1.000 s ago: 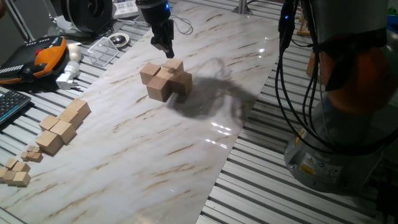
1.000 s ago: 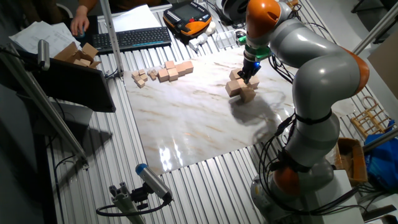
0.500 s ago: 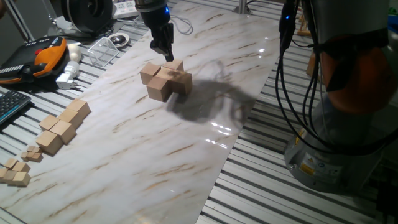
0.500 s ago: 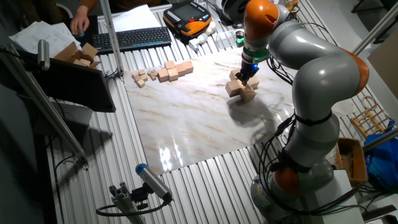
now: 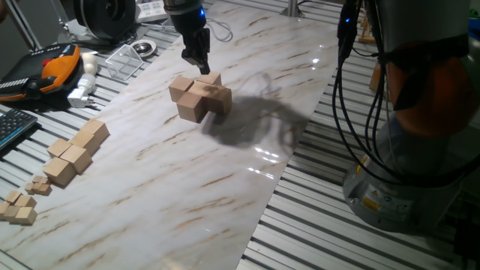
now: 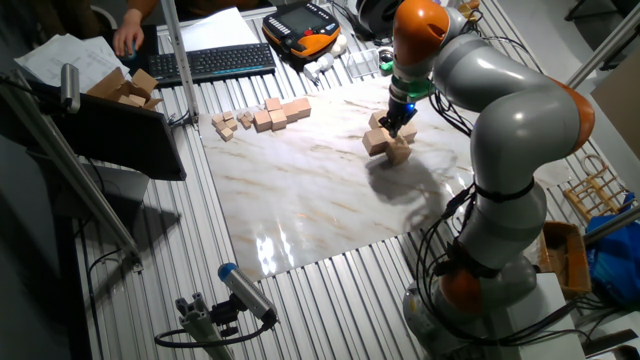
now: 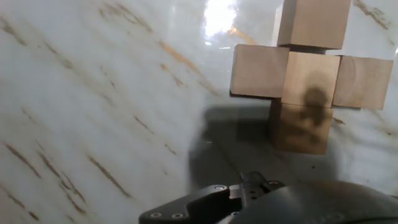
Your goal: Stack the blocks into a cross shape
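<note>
1. One fixed view: I find the gripper [image 5: 201,63] poised just above the far edge of the blocks [image 5: 199,94], which sit bunched together on the marble board [image 5: 187,172]. The cluster lies below and slightly toward the camera from the fingertips. I cannot tell whether the fingers are apart or together; nothing appears held between them.

2. The other fixed view: the gripper [image 6: 393,124] hangs over the blocks [image 6: 389,142] near the board's far right side. The arm [image 6: 520,120] hides part of the cluster, and at this size I cannot read the finger gap.

3. Hand view: the blocks [image 7: 306,78] form a cross, four arms touching a centre cube, lying ahead and to the right of the hand. The upper arm is cut off by the frame. The gripper's dark fingers show at the bottom edge. I judge the cross complete.
</note>
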